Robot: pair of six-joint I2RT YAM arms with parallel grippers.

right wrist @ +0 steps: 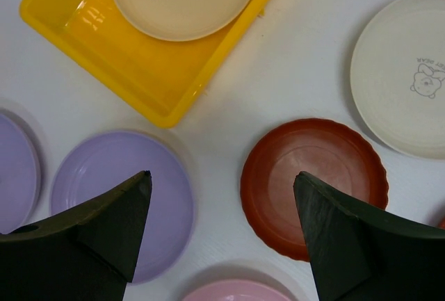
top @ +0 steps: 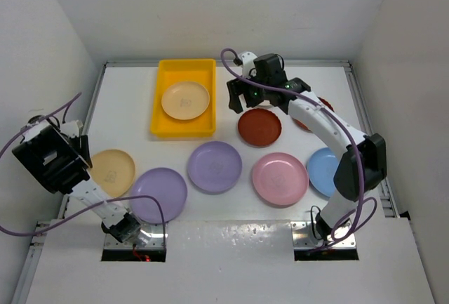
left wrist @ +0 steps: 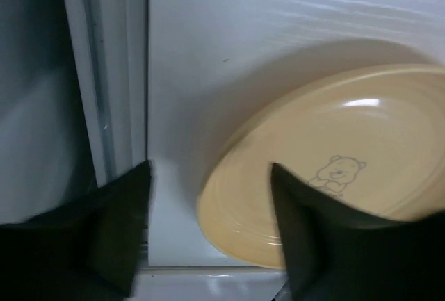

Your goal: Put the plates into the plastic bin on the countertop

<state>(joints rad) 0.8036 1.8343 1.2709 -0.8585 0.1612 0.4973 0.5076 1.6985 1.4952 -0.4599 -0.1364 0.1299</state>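
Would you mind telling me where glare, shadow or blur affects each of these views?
Top external: sharp and evenly lit, with glare along the near edge of the countertop. Left wrist: soft throughout; a highlight on the tan plate, which casts a broad shadow beyond its rim. Right wrist: the red plate crisp, a sheen on the yellow bin, its dark fingers fairly sharp.

top camera overlooks the whole countertop [top: 126, 107]; nearer wrist cameras face down, the right one sharing the plastic bin [right wrist: 132, 71].

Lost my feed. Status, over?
Left end effector, right end effector: open, empty. One plate in bin. Nothing blocking bin.
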